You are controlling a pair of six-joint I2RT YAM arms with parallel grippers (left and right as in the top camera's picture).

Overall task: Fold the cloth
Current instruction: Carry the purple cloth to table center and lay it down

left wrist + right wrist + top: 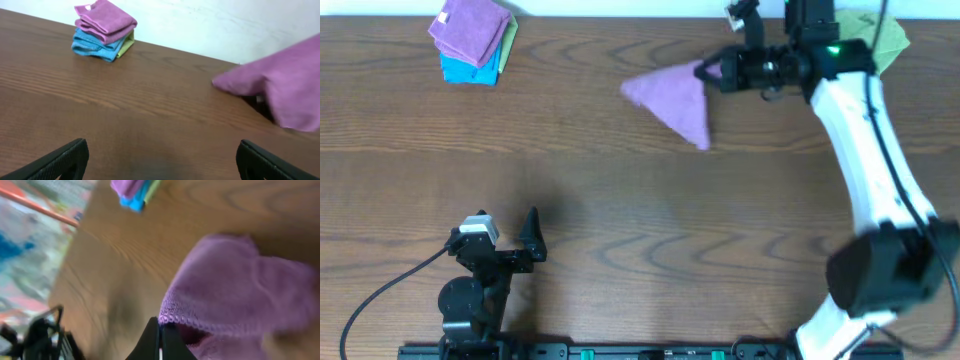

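The lilac-purple cloth [672, 98] lies at the far middle of the table, bunched into a triangle. One corner is lifted toward my right gripper [705, 72]. In the right wrist view my right gripper [160, 330] is shut, its tips pinching the stitched edge of the cloth [235, 290]. In the left wrist view the cloth [285, 85] hangs raised at the right, with shadow beneath it. My left gripper [498, 240] sits near the front left, far from the cloth. It is open [160, 160], with only bare table between its fingers.
A stack of folded cloths [472, 40], purple over blue over green, sits at the far left corner [102, 30] [135, 192]. A lime-green cloth [888, 38] lies at the far right behind the right arm. The table's far edge meets a white wall.
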